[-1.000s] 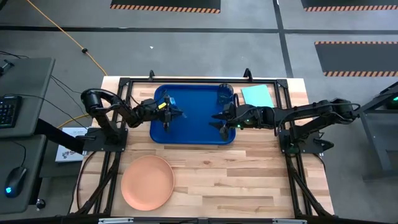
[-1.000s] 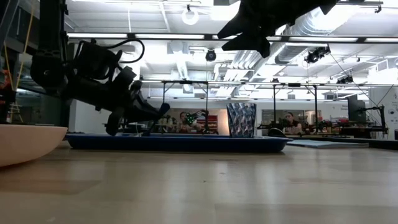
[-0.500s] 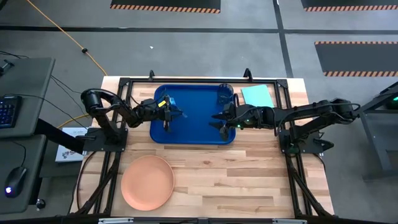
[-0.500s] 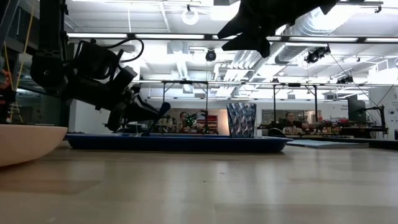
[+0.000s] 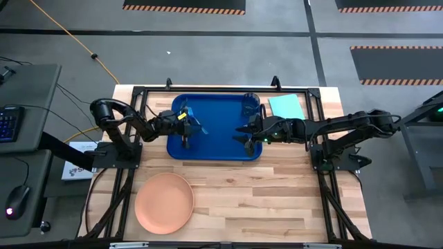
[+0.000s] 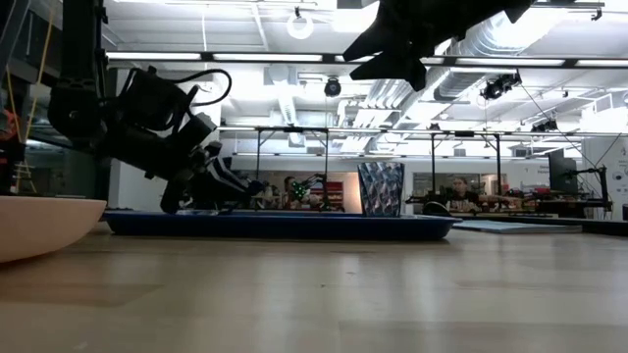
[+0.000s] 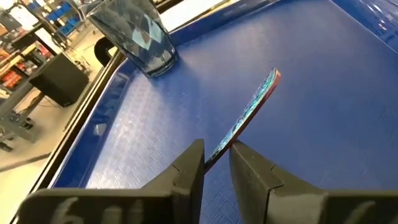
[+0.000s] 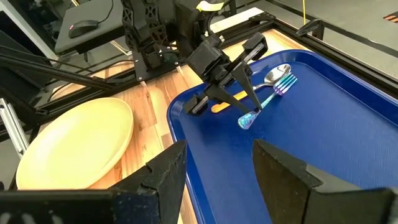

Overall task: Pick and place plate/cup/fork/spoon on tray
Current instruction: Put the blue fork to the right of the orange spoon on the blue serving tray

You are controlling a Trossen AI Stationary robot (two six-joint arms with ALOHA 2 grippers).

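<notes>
The dark-blue tray (image 5: 221, 138) lies at the table's far middle. The blue cup (image 7: 140, 37) stands upright in the tray's far right corner (image 5: 250, 103). My left gripper (image 5: 188, 127) is low over the tray's left part, opening around the teal fork (image 7: 249, 115). The silvery spoon (image 8: 277, 73) lies on the tray beside the fork's tines. My right gripper (image 5: 244, 131) hangs open and empty above the tray's right part. The peach plate (image 5: 164, 202) rests on the table at the near left. My left gripper is loosening its two fingers around the fork's handle (image 7: 221, 147). The fingers slant down from the table's left side. The handle's free end (image 7: 272, 78) sticks out past the fingertips, and the fork stands on its edge. The tine end (image 8: 287, 82) is down by the spoon on the tray.
A light-teal flat sheet (image 5: 286, 106) lies right of the tray at the far right. Bare wood (image 5: 263, 200) spreads across the table's near half beside the plate. Black frame rails (image 5: 138, 124) run along both sides.
My left gripper has tipped its fingers down toward the tray and sunk a little, and is opening around the fork.
</notes>
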